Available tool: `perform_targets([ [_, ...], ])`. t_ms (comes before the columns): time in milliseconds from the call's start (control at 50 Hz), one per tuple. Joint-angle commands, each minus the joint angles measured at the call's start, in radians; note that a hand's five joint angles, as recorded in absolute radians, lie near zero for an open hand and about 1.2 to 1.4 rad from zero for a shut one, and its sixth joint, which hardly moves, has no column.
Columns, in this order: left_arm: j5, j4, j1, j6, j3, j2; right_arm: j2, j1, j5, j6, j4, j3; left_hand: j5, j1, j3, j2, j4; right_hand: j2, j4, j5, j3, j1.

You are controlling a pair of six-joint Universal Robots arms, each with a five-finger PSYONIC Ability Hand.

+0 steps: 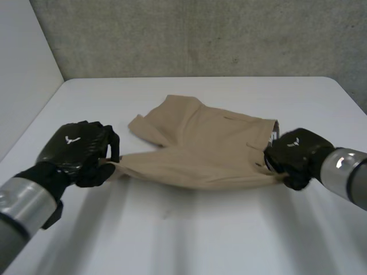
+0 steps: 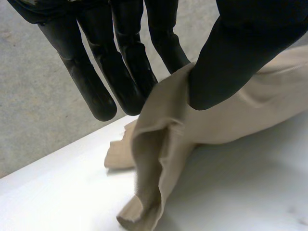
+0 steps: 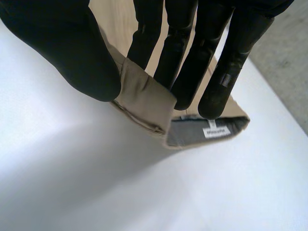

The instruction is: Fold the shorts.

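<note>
Tan shorts [image 1: 200,146] lie on the white table [image 1: 183,229], not yet folded, waistband at the right and leg ends at the left. My left hand [image 1: 77,152] pinches the near leg hem between thumb and fingers; in the left wrist view the thumb [image 2: 231,57] presses the shorts [image 2: 163,144] against the fingers, and the hem hangs down, just off the table. My right hand [image 1: 295,154] pinches the near waistband corner; in the right wrist view the waistband [image 3: 144,98] sits between thumb [image 3: 72,53] and fingers [image 3: 183,72], its grey inner lining and white label [image 3: 214,131] showing.
A grey concrete wall [image 1: 200,34] rises behind the table's far edge, and a pale side wall [image 1: 23,69] stands at the left. Bare tabletop runs in front of the shorts toward me.
</note>
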Motion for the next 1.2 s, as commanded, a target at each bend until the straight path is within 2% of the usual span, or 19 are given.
perform_targets([
  [20, 0.154, -0.252, 0.077, -0.001, 0.048, 0.187, -0.149, -0.128, -0.015, -0.225, 0.130, 0.085, 0.256, 0.267, 0.218, 0.213, 0.203, 0.219, 0.203, 0.252, 0.207, 0.435],
  [60, 0.211, -0.284, 0.101, -0.001, 0.042, 0.204, -0.185, -0.182, -0.025, -0.265, 0.150, 0.098, 0.256, 0.267, 0.218, 0.213, 0.203, 0.219, 0.203, 0.252, 0.207, 0.435],
  [160, 0.273, -0.278, 0.125, 0.002, 0.009, 0.190, -0.195, -0.217, -0.070, -0.266, 0.151, 0.124, 0.256, 0.267, 0.218, 0.213, 0.203, 0.219, 0.203, 0.252, 0.207, 0.435],
  [260, 0.274, -0.196, 0.118, 0.006, 0.010, 0.042, -0.175, -0.217, -0.119, -0.205, 0.087, 0.167, 0.256, 0.267, 0.218, 0.213, 0.203, 0.219, 0.203, 0.252, 0.207, 0.435],
  [380, 0.237, -0.015, 0.079, 0.002, 0.145, -0.190, -0.049, -0.209, -0.108, -0.075, -0.071, 0.150, 0.256, 0.267, 0.218, 0.213, 0.203, 0.219, 0.203, 0.252, 0.207, 0.435],
  [520, 0.124, 0.123, -0.018, 0.005, 0.436, -0.519, 0.072, -0.185, -0.024, 0.053, -0.177, 0.032, 0.256, 0.267, 0.218, 0.213, 0.203, 0.219, 0.203, 0.252, 0.207, 0.435],
  [580, 0.072, 0.137, -0.061, 0.005, 0.577, -0.648, 0.143, -0.144, 0.027, 0.096, -0.244, -0.042, 0.256, 0.267, 0.218, 0.213, 0.203, 0.219, 0.203, 0.252, 0.207, 0.435],
  [660, -0.002, 0.142, -0.104, 0.029, 0.868, -0.878, 0.235, -0.093, 0.088, 0.116, -0.338, -0.132, 0.256, 0.267, 0.218, 0.213, 0.203, 0.219, 0.203, 0.252, 0.207, 0.435],
  [820, -0.022, 0.192, -0.159, 0.124, 1.267, -1.194, 0.455, -0.041, 0.203, 0.111, -0.571, -0.318, 0.256, 0.267, 0.218, 0.213, 0.203, 0.219, 0.203, 0.252, 0.207, 0.435],
  [980, -0.048, 0.255, -0.173, 0.144, 1.513, -1.394, 0.670, -0.024, 0.277, 0.068, -0.780, -0.465, 0.256, 0.267, 0.218, 0.213, 0.203, 0.219, 0.203, 0.252, 0.207, 0.435],
  [1100, -0.091, 0.352, -0.175, 0.170, 1.567, -1.462, 0.772, -0.007, 0.295, -0.047, -0.944, -0.510, 0.256, 0.267, 0.218, 0.213, 0.203, 0.219, 0.203, 0.252, 0.207, 0.435],
  [1120, -0.100, 0.384, -0.176, 0.173, 1.555, -1.463, 0.779, -0.004, 0.294, -0.058, -0.961, -0.510, 0.125, 0.137, 0.087, 0.083, 0.073, 0.124, 0.108, 0.157, 0.113, 0.340],
  [1180, -0.097, 0.423, -0.184, 0.172, 1.520, -1.460, 0.786, 0.010, 0.292, -0.081, -1.010, -0.488, -0.578, -0.567, -0.616, -0.621, -0.631, -1.003, -1.019, -0.970, -1.014, -0.787],
  [1200, -0.093, 0.444, -0.194, 0.172, 1.485, -1.453, 0.781, 0.014, 0.291, -0.079, -1.015, -0.482, -0.966, -0.954, -1.004, -1.009, -1.019, -1.003, -1.019, -0.970, -1.014, -0.787],
])
